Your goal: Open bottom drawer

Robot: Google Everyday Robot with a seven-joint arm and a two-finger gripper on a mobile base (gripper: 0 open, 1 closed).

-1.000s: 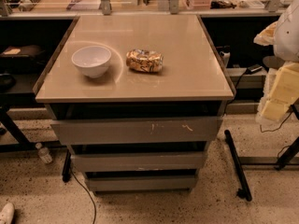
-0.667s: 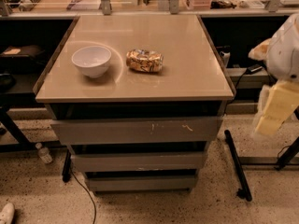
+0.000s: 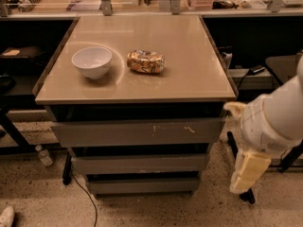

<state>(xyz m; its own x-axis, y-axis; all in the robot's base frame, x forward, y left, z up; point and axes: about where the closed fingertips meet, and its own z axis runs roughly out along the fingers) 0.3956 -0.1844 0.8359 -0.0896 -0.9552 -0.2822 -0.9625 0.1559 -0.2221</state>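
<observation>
The bottom drawer (image 3: 144,185) is the slimmest of three grey fronts under the tan table top (image 3: 189,74). It sits flush and closed, just above the floor. Above it are the mid-width drawer front (image 3: 139,164) and the widest front with pale scratch marks (image 3: 137,132), both closed. My gripper (image 3: 247,173) hangs on the white arm (image 3: 274,119) at the right, beside the cabinet's right edge. It is just above the height of the table top and touches no drawer.
A white bowl (image 3: 92,61) and a dented drink can (image 3: 146,61) lie on the table top. A black table leg (image 3: 239,167) stands behind my gripper. A small bottle (image 3: 44,155) and a cable (image 3: 85,197) lie on the speckled floor at the left.
My arm has swung left and downward, bringing the gripper closer to the right side of the cabinet. The drawers, bowl and can have not moved.
</observation>
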